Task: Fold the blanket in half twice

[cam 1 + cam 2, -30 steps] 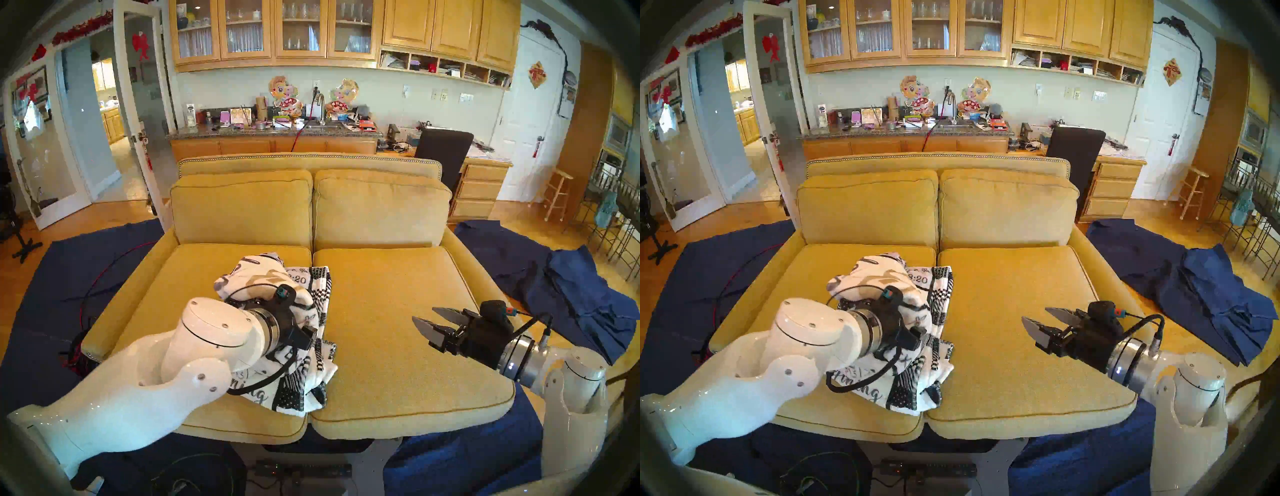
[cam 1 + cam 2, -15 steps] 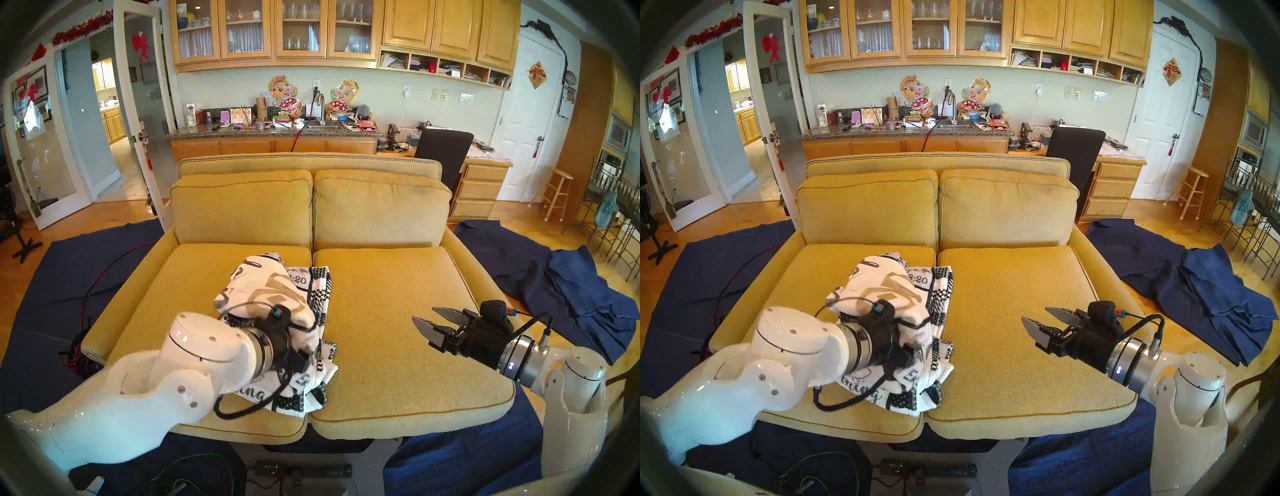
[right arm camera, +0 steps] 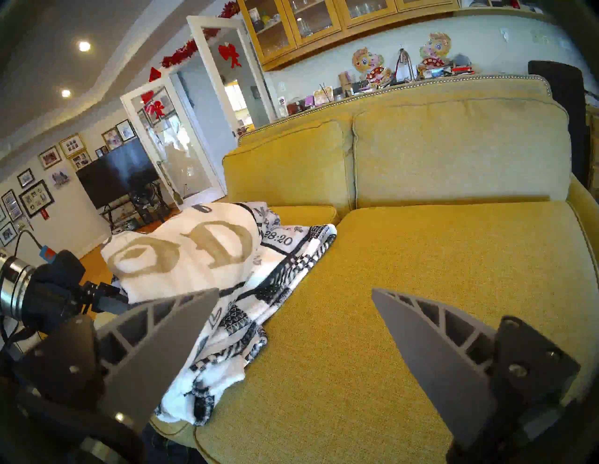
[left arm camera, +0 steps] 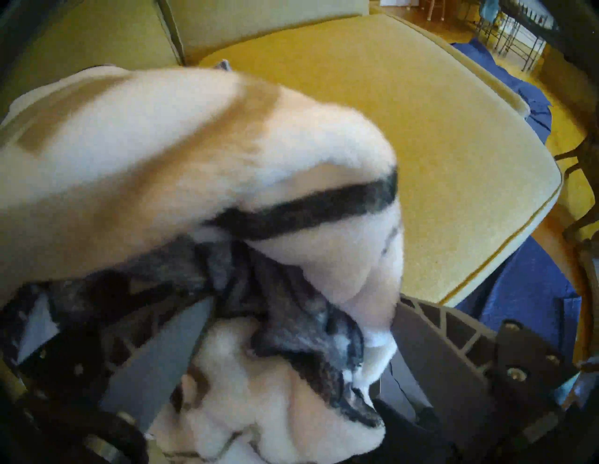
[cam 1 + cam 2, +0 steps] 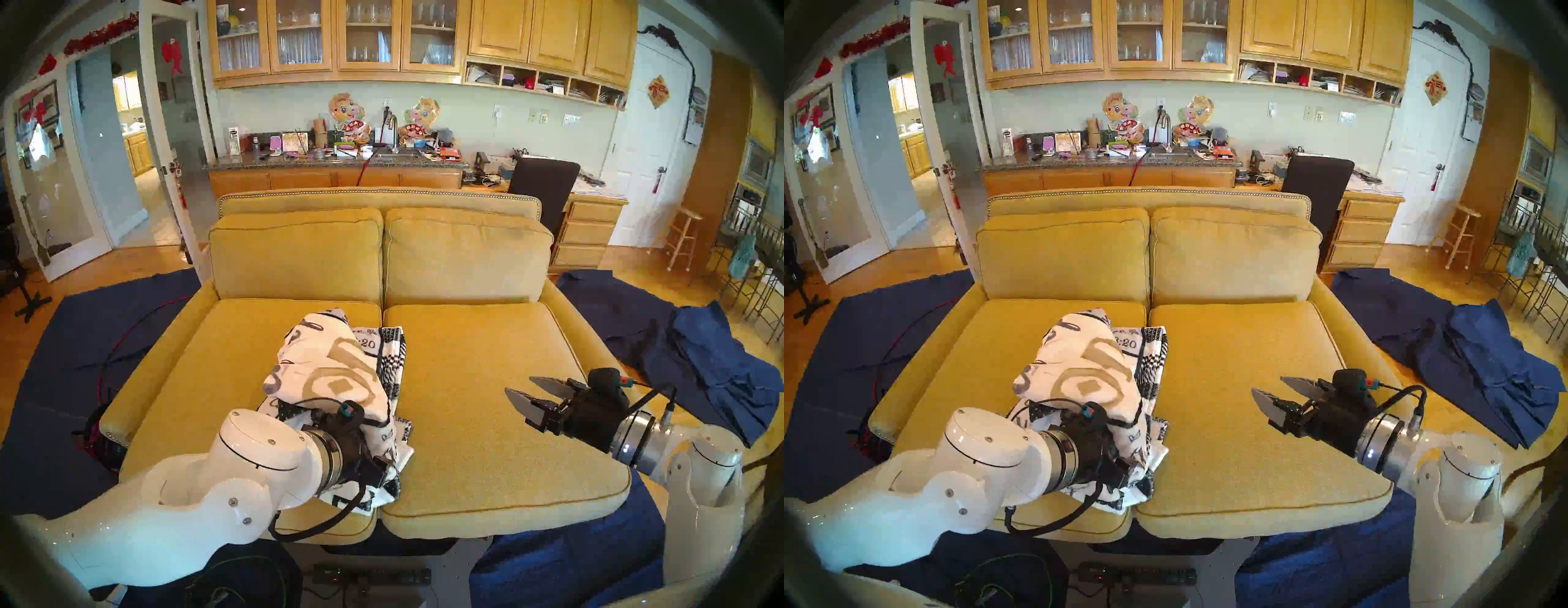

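The blanket [image 5: 335, 373], white fleece with gold and black lettering and a checkered border, lies bunched on the left seat of the yellow sofa [image 5: 488, 424]. Its top layer bulges up and drapes over my left gripper [image 5: 375, 456] at the pile's front end. In the left wrist view the fingers [image 4: 162, 356] stand wide apart, and blanket [image 4: 194, 145] folds fill the gap and cover the tips, so my left gripper [image 4: 306, 299] is open. My right gripper [image 5: 519, 385] hangs open and empty above the right seat, apart from the blanket [image 3: 194, 256].
Dark navy cloths lie on the floor right [image 5: 700, 361] and left [image 5: 63, 361] of the sofa. Red cables [image 5: 110, 361] run by the left armrest. A power strip [image 5: 373, 577] sits below the sofa's front edge. The right seat cushion [image 5: 1250, 403] is bare.
My left gripper has pulled back toward the sofa's front edge, and the blanket's top layer has stretched forward with it. The right arm has not moved.
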